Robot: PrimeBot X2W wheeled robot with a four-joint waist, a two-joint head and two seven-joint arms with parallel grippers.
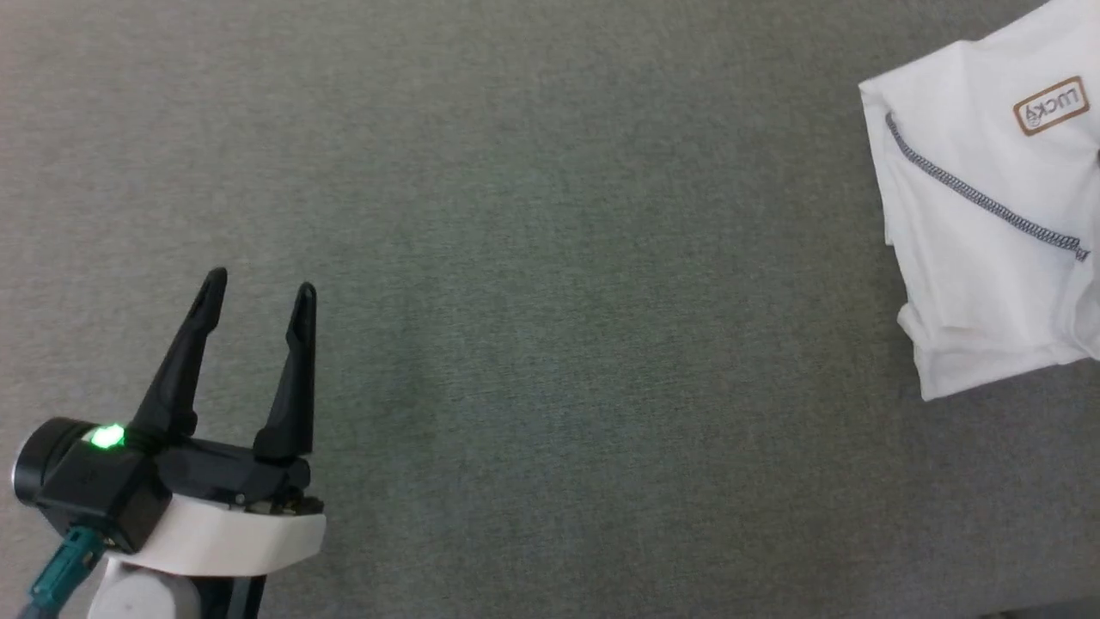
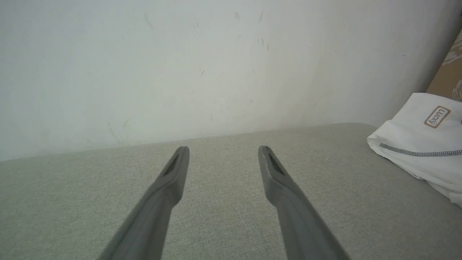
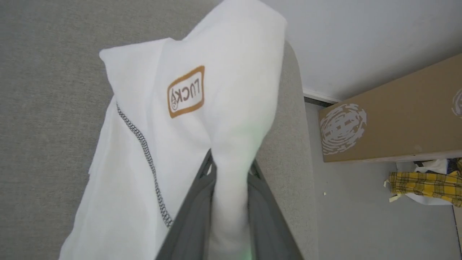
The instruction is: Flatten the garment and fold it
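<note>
1. Visibly, the right gripper [image 3: 231, 160] is pinching a fold of the garment [image 3: 162, 144]: in the right wrist view, white fabric is squeezed between its two dark fingers [image 3: 196, 202] and bulges up past their tips.
2. From that pinch the cloth spreads away across the grey fabric surface [image 3: 43, 108], with a brown-bordered label [image 3: 186, 92] facing up and a line of dark zigzag stitching [image 3: 144, 144] running beside it.
3. The left gripper [image 1: 259, 284] sits at the lower left of the head view with its fingers spread apart and nothing between them; a green light [image 1: 106, 437] glows on its wrist.
4. In the left wrist view those parted fingers [image 2: 169, 180] hang over bare grey surface [image 2: 223, 216], facing a pale wall [image 2: 180, 65].
5. The garment [image 1: 971, 284] lies bunched in layers at the upper right edge of the head view, well apart from the left gripper.
6. Beyond the surface's rounded edge, the right wrist view shows a floor [image 3: 361, 216], a brown cardboard box [image 3: 397, 115] and a yellow plaid cloth [image 3: 422, 182].
</note>
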